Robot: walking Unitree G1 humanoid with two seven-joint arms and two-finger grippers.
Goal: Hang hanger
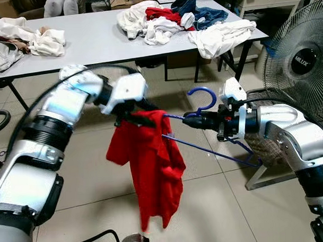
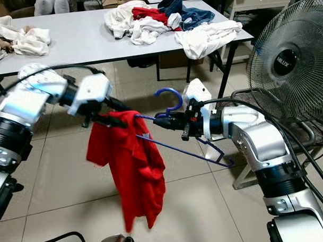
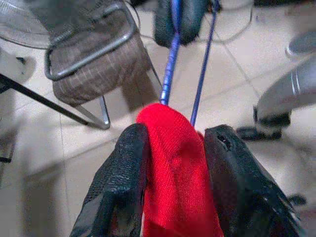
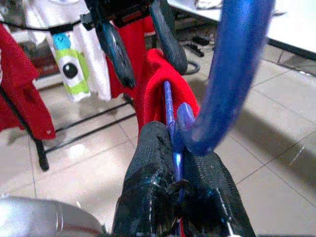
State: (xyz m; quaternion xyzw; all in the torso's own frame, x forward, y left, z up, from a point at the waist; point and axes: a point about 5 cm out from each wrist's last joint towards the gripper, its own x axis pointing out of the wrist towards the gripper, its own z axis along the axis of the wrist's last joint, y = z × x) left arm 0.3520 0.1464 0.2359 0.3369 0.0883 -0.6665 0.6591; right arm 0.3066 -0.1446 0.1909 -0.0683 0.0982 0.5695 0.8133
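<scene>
A blue hanger is held in mid air above the tiled floor, hook up. My right gripper is shut on its neck just below the hook. A red shirt hangs from the hanger's left end and droops toward the floor. At the shirt's top edge my left gripper is open around the red cloth, with the hanger's blue wires running out of the cloth ahead of its fingers.
A grey table behind holds piles of clothes. A standing fan is at the right, with a chair near it. A rack with hung garments stands opposite the right wrist.
</scene>
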